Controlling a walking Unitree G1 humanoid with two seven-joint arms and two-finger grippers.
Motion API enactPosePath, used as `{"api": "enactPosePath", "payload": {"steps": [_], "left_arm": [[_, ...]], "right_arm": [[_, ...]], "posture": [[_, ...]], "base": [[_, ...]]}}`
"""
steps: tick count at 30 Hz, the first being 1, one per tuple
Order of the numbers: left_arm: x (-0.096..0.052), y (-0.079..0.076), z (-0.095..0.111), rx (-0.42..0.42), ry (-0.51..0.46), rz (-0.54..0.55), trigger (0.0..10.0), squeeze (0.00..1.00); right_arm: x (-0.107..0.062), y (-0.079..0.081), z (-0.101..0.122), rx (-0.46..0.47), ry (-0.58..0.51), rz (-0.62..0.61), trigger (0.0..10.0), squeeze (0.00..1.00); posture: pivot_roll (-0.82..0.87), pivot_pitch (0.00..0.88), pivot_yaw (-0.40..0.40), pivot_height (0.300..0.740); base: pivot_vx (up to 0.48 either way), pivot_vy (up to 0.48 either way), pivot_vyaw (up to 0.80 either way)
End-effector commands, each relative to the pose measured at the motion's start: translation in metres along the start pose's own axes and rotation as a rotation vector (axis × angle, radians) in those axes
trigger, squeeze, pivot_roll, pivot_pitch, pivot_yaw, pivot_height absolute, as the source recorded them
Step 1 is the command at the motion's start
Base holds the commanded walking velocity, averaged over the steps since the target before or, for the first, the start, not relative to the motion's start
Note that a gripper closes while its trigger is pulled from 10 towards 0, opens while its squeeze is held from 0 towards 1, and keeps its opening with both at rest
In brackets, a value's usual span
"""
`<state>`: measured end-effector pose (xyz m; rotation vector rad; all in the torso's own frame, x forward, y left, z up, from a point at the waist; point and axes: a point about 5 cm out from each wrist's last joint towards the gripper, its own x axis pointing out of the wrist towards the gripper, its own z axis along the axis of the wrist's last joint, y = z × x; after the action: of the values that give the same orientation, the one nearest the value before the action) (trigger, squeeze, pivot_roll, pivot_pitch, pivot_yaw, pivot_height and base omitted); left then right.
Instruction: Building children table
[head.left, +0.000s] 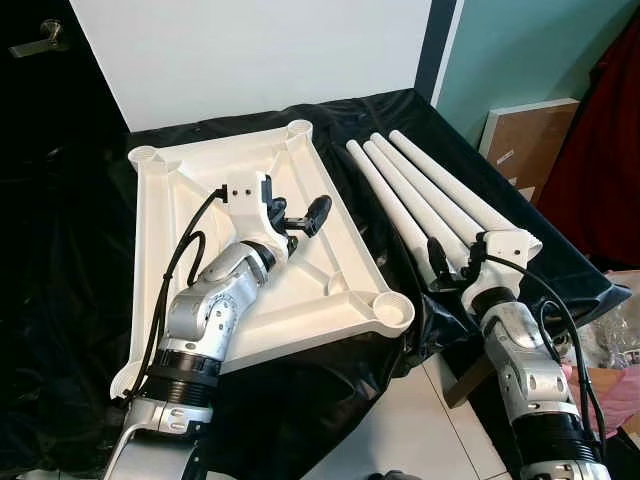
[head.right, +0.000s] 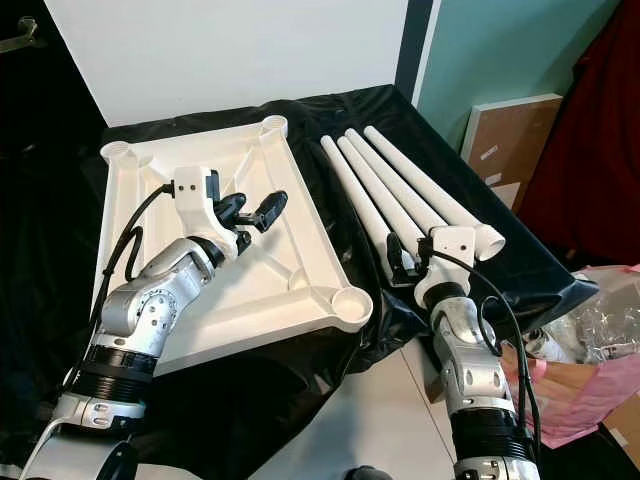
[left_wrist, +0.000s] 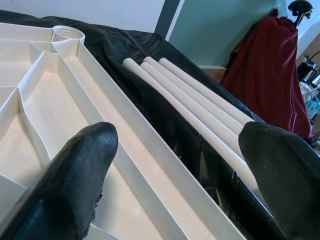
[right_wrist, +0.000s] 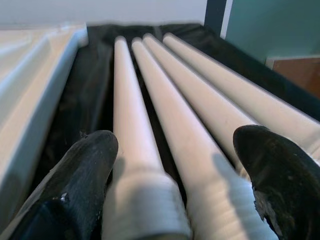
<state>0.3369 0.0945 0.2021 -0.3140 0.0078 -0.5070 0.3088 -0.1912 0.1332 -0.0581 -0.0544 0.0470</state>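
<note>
The white tabletop (head.left: 300, 250) lies upside down on the black-covered counter (head.left: 560, 255); four white legs (head.left: 420, 195) lie side by side near its right edge; the left tool (head.left: 300, 215) hovers over the tabletop, fingers apart; the right tool (head.right: 405, 255), fingers apart, sits at the legs' near ends

Black cloth (head.left: 80, 300): glossy, wrinkled sheet spread over the surface below, hanging off its near edge.
White panel (head.left: 250, 50): flat, plain, standing upright behind the cloth.
Teal wall (head.left: 530, 50): far right, beyond a dark vertical strip (head.left: 436, 45).
Cardboard box (head.left: 525, 145): brown, leaning against the teal wall, with a pale label.
Dark red fabric (head.left: 600, 160): draped at the right edge, beside the box.
Door handle (head.left: 40, 42): metal lever, top left corner, on a dark surface.
Floor (head.left: 400, 430): pale tiles near the bottom.
Pink bag (head.right: 590, 390): lower right, on the floor, with clear crinkled plastic (head.right: 600, 325) above it.
</note>
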Motion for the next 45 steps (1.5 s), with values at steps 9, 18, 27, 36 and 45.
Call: {"api": "enactPosePath", "payload": {"steps": [9,18,27,36,45], "left_arm": [[-0.003,-0.008,-0.003,-0.012,0.014,-0.127,10.0,0.00],[-0.004,-0.006,-0.003,-0.009,0.012,-0.118,10.0,0.00],[-0.005,-0.006,-0.003,-0.008,0.009,-0.111,10.0,0.00],[-0.005,-0.005,-0.003,-0.003,0.009,-0.108,10.0,0.00],[-0.004,-0.005,-0.002,0.003,0.007,-0.105,10.0,0.00]], "right_arm": [[-0.002,0.011,-0.023,-0.020,0.136,0.083,10.0,0.00],[0.012,0.016,-0.021,-0.044,0.168,0.119,10.0,0.00],[0.014,0.020,-0.031,-0.015,0.250,0.131,10.0,0.00],[0.013,0.015,-0.042,0.020,0.302,0.093,10.0,0.00],[0.018,0.014,-0.042,0.041,0.288,0.077,0.8,0.00]], "posture": [[-0.08,0.075,0.014,0.740],[-0.07,0.064,0.008,0.740],[-0.06,0.059,0.004,0.740],[-0.06,0.048,0.010,0.740],[-0.06,0.052,0.011,0.740]], "base": [[0.000,0.000,0.00],[0.000,0.000,0.00],[0.000,0.000,0.00],[0.000,0.000,0.00],[0.000,0.000,0.00]]}}
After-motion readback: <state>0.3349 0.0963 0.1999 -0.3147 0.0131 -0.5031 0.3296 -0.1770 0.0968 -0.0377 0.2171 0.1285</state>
